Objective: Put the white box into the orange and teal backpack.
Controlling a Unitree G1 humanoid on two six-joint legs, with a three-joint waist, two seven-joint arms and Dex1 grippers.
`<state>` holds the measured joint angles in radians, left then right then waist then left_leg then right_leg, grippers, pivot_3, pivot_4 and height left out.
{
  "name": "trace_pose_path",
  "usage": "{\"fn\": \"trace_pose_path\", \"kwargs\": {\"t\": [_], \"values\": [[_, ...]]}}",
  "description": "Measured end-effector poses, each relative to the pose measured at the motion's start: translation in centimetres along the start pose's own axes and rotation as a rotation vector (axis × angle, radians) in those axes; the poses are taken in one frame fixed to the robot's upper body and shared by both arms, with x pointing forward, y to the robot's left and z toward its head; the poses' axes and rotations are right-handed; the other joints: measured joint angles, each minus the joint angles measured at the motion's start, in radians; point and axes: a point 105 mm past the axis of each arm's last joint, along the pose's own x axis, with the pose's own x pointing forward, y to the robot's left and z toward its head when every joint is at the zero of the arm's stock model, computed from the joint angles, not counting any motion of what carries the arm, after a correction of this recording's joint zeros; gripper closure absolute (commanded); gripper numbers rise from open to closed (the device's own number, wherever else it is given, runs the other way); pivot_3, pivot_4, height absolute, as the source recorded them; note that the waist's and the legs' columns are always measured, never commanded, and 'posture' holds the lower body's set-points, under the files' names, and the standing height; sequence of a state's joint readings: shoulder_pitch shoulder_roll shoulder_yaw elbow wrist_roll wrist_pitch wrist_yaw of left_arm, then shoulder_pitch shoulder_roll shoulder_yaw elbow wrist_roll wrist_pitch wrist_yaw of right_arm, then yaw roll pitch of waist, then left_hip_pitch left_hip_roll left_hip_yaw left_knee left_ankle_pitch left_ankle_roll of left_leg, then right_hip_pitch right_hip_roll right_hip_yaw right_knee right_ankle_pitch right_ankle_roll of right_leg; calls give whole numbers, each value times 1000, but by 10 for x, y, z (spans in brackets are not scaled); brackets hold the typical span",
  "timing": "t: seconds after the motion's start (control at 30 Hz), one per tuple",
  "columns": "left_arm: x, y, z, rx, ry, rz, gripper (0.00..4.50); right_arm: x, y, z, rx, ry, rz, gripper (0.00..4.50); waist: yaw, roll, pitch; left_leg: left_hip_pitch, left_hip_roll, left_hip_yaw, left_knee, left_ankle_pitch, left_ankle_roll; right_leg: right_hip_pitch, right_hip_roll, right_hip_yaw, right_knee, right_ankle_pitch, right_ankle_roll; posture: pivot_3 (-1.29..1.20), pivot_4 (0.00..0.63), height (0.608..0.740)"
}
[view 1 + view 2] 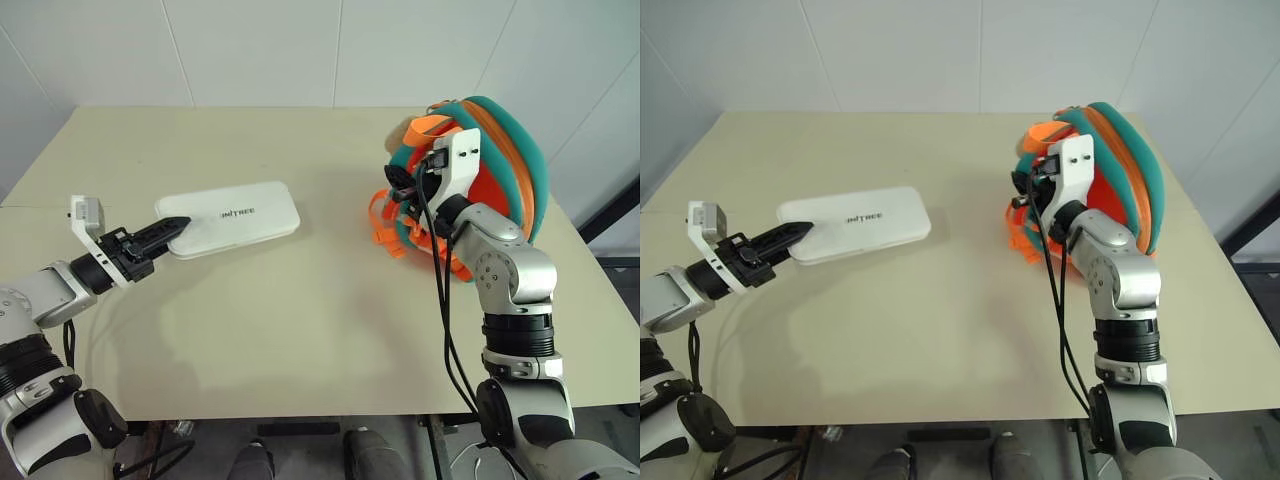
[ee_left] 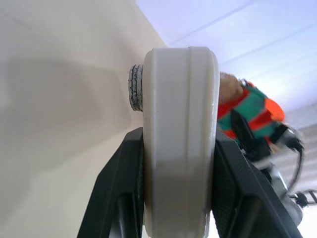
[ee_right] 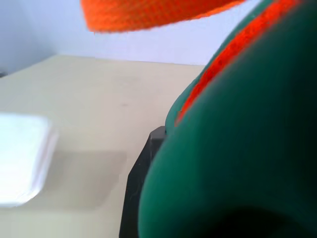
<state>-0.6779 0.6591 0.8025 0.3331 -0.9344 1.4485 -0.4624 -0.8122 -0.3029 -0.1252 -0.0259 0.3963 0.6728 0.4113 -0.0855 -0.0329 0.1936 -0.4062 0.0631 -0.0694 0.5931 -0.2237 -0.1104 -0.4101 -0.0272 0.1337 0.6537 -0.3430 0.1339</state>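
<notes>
White box (image 1: 234,219), a flat elongated case with dark lettering on its top, is held above the left half of the beige table (image 1: 300,340), well apart from the orange and teal backpack (image 1: 500,165), which stands upright near the table's right edge with its orange straps (image 1: 385,222) hanging on the side facing the box. Left gripper (image 1: 172,228) meets the box at its near-left end; in the left wrist view its two black fingers (image 2: 119,193) press against opposite faces of the white case, pinching it. Right gripper (image 1: 403,183) is at the backpack's teal padded edge; in the right wrist view teal padding covers one black finger (image 3: 141,183), and whether the fingers clamp the padding cannot be told.
</notes>
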Motion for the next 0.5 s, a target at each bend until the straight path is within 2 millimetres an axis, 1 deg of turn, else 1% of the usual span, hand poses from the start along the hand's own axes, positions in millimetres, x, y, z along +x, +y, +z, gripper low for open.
{"fn": "trace_pose_path", "kwargs": {"t": [0.07,0.13,0.2,0.27,0.4,0.5], "values": [[-3,5,11,-3,-53,23,3166,-1,11,6,10,5,81,4500,-1,0,0,0,0,0,0,0,0,-1,0,0,0,0,0,0,150,740],[-10,9,24,17,-100,60,3166,-4,30,16,13,10,214,4500,-3,0,0,0,0,0,-1,0,0,-1,0,0,0,0,0,0,150,740],[-13,8,31,37,-128,69,3166,-9,51,29,5,-4,338,4500,-2,0,0,0,0,0,-2,0,0,-2,0,0,0,-1,-1,0,150,740],[-15,8,34,42,-136,72,3166,-15,71,36,7,-8,459,4500,0,0,0,-1,1,0,-3,0,0,-2,0,0,0,-1,-2,0,150,740],[-17,5,40,63,-140,71,3166,-32,110,42,20,1,700,4500,0,0,0,-1,1,0,-3,0,0,-2,0,0,-1,-1,-2,0,150,740],[-17,-1,45,81,-149,53,3166,-42,126,48,32,-9,817,4500,3,0,1,-1,0,0,-2,0,0,-2,0,-1,-1,-1,-2,0,150,740]]}}
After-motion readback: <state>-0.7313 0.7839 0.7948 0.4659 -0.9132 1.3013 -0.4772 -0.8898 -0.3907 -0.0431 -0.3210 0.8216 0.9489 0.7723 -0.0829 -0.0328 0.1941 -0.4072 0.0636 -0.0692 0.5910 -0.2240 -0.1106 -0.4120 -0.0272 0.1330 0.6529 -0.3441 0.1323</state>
